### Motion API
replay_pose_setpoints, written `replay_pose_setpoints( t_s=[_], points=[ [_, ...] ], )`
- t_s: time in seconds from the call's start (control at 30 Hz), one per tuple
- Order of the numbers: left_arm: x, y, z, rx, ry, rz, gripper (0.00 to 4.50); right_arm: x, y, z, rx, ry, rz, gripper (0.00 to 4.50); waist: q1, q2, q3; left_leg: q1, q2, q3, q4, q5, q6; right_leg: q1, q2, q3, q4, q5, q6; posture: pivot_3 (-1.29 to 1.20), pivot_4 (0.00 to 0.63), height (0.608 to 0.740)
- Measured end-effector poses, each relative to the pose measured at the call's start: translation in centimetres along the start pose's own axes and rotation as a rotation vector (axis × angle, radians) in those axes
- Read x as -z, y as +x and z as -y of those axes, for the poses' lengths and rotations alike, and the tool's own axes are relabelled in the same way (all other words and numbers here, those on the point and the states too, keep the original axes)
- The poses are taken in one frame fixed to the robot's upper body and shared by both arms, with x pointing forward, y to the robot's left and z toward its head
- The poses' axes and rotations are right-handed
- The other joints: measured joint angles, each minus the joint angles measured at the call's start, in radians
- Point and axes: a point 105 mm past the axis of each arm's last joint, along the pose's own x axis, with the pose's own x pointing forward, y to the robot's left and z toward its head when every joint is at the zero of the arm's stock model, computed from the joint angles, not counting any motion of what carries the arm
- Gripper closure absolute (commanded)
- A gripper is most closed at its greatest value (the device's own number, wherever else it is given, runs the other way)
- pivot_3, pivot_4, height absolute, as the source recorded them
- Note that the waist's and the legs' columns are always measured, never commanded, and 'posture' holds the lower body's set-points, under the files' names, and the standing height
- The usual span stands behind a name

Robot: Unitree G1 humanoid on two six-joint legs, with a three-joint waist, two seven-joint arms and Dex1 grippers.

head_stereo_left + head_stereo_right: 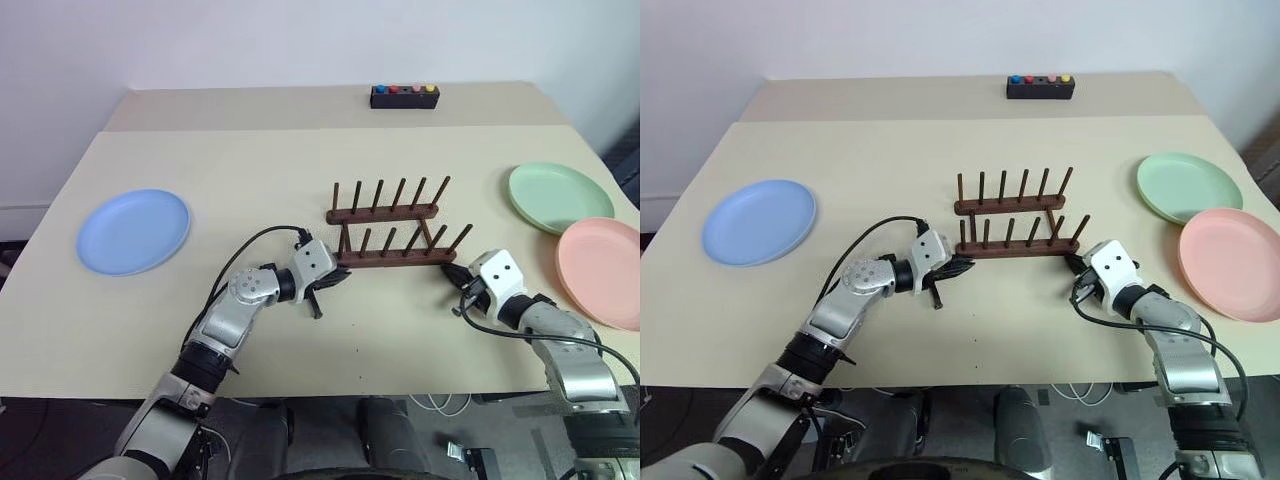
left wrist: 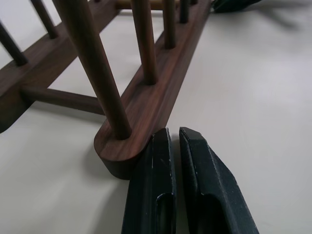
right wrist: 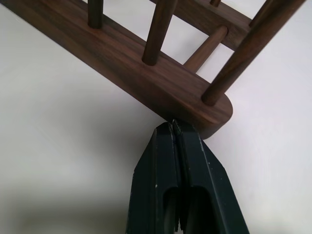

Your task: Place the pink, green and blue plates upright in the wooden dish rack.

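A wide, pale beige surface (image 1: 300,180) fills most of the head views. It has a matte, plain top, and a seam runs across it near the far side, where a second, narrower section of the same colour continues up to the wall. On that far section, right of centre, sits a small black box (image 1: 404,96). It is oblong and low, with 4 coloured buttons in a row on its top: 1 blue, 2 red or pinkish, 1 yellow. Behind it rises a plain white wall (image 1: 300,40). Below the near edge of the surface, white cables (image 1: 435,403) lie on a dark floor.
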Motion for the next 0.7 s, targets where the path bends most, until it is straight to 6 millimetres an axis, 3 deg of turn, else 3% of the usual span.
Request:
replay_pose_setpoints(
  t_s=[0.37, 0.57, 0.67, 0.7],
  points=[
    [0.2, 0.0, -1.0, -0.052, 0.018, 0.002, 4.21, -0.2, 0.7, 0.5, 0.014, -0.003, 0.014, 4.5, 0.0, 0.0, 0.0, 0.0, 0.0, 0.0, -0.001, 0.0, 0.0, 0.0, 0.0, 0.0, 0.0, 0.0, 0.0, 0.0, 0.15, 0.74],
    [0.1, -0.3, -0.8, -0.033, 0.014, 0.005, 4.21, 0.3, -0.8, 0.1, 0.003, 0.005, 0.003, 4.5, 0.001, 0.001, 0.0, -0.001, 0.0, 0.0, -0.001, 0.0, 0.0, -0.001, 0.0, 0.0, 0.0, 0.0, 0.001, 0.0, 0.15, 0.74],
    [0.3, -1.4, -0.2, 0.0, -0.022, 0.017, 4.26, 0.9, -3.5, 0.3, -0.025, 0.018, -0.051, 3.69, 0.003, 0.001, 0.0, -0.002, 0.0, 0.0, -0.002, 0.0, 0.001, -0.002, 0.0, 0.0, 0.0, -0.001, 0.001, 0.0, 0.15, 0.74],
    [0.3, -1.9, 0.1, 0.02, -0.031, 0.02, 4.26, 0.9, -4.7, 0.5, -0.022, 0.034, -0.063, 3.21, 0.003, 0.001, 0.0, -0.003, 0.0, 0.0, -0.002, -0.001, 0.001, -0.003, 0.0, 0.0, 0.0, -0.001, 0.001, 0.0, 0.15, 0.74]
  ],
)
